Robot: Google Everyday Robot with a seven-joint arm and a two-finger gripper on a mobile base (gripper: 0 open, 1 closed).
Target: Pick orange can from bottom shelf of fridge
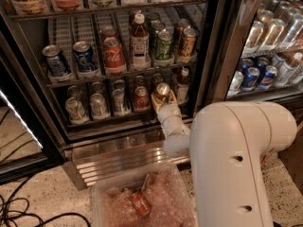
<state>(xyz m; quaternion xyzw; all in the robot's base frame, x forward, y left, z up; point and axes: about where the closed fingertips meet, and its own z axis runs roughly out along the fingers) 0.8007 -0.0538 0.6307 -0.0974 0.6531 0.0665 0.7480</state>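
Note:
The fridge (pixel 222 56) stands open in front of me. Its bottom shelf (pixel 118 120) is a dark-railed rack with several cans. My gripper (pixel 163 100) reaches into the right part of this shelf. Its tan fingers (pixel 173 100) are closed around the orange can (pixel 162 91), whose silver top shows above them. The can is lifted slightly at the shelf's front, to the right of a redder can (pixel 141 98). The wrist hides the can's lower body. My white arm (pixel 236 164) fills the lower right of the view.
Silver-grey cans (pixel 99 106) stand left on the bottom shelf, and a small bottle (pixel 182 82) to the right of the gripper. The rack above holds blue cans (pixel 85 56) and a Coca-Cola can (pixel 113 55). A clear bin (pixel 109 207) with a red can (pixel 141 204) sits on the floor. Cables (pixel 19 214) lie at left.

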